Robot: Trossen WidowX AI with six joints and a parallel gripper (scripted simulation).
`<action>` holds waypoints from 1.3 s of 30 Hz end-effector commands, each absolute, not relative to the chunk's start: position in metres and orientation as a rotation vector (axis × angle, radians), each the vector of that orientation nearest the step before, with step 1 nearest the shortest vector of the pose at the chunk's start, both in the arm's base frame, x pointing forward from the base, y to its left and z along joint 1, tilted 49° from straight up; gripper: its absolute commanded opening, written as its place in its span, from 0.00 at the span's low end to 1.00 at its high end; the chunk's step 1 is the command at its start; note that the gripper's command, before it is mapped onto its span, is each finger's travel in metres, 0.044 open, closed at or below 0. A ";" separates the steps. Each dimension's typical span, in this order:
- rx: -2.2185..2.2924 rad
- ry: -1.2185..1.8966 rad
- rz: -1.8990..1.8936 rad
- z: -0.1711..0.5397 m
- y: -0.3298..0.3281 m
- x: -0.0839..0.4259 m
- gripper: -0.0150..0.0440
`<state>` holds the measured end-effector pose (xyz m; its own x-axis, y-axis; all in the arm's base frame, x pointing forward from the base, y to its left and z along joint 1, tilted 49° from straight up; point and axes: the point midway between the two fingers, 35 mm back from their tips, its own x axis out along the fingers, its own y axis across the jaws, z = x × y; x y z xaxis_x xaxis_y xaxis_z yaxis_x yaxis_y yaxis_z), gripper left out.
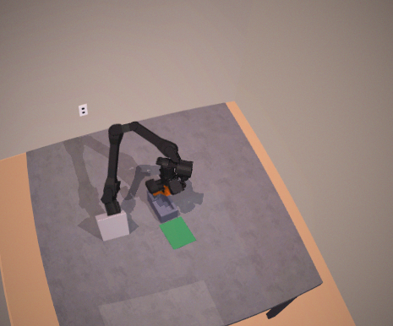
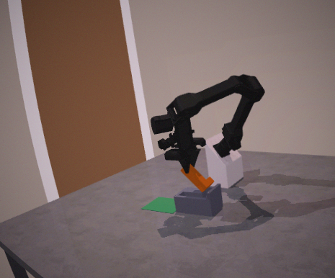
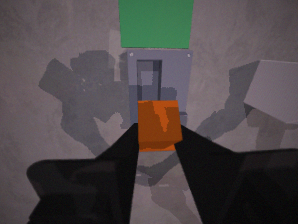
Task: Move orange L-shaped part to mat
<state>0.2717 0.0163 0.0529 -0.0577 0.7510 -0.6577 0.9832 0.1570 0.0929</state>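
Observation:
The orange part (image 1: pixel 162 192) (image 2: pixel 197 178) (image 3: pixel 151 111) hangs steeply tilted, one end up between the fingers and its L-shaped end low. My gripper (image 1: pixel 164 188) (image 2: pixel 187 171) (image 3: pixel 155 127) is shut on the raised end. The part is mostly out of the grey tray (image 1: pixel 156 212) (image 2: pixel 194 207) (image 3: pixel 176 62), whose pocket shows empty at the mat side. In the exterior view the low end overlaps the tray's top edge near its tall end wall; whether they touch cannot be told. The green mat (image 1: pixel 177 233) (image 2: pixel 158 205) (image 3: pixel 156 24) lies flat beside the tray.
The pale block (image 1: pixel 114 228) (image 2: pixel 217 166) (image 3: pixel 275 90) under the arm's base stands to one side of the tray. The tray's tall end wall is at the end away from the mat. Arm shadows fall across the table (image 1: pixel 241 236) (image 2: pixel 90 230).

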 end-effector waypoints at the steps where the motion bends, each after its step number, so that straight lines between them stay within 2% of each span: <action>1: 1.640 1.863 -0.520 0.054 0.014 0.272 0.25; 9: 1.639 1.862 -0.520 0.047 0.006 0.273 0.25; 39: 1.636 1.857 -0.522 -0.050 -0.077 0.284 0.25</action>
<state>0.2829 -0.0668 -0.0388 -0.0589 0.7481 -0.6610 0.9830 0.1588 0.0922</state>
